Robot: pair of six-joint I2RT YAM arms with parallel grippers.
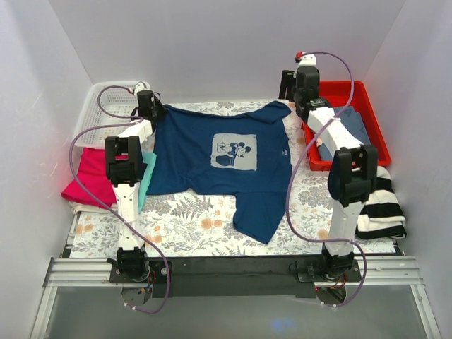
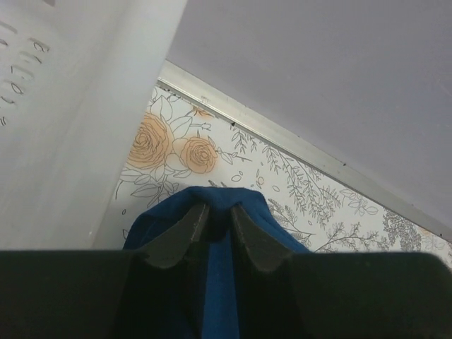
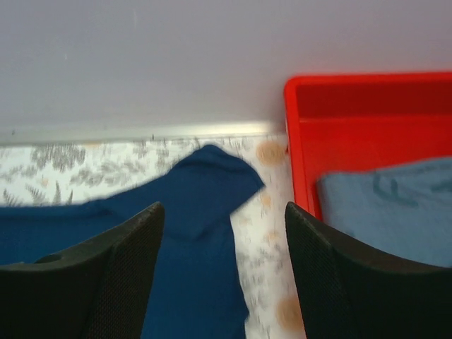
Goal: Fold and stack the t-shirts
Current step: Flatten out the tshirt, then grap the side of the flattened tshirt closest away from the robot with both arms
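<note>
1. navy tee: print up, spread mid-table on floral mat; one flap trails toward the near edge; not yet folded.
2. left gripper: jaws pinched on the tee's far-left edge, cloth bunched between them; likely an anchor for flattening or folding.
3. right gripper: jaws wide, empty, over the far-right sleeve; seemingly lined up to take the matching corner.
4. pink tee, teal tee: at left, beside the navy one; probably the stack site.
5. red bin: at right; holds blue cloth.
</note>
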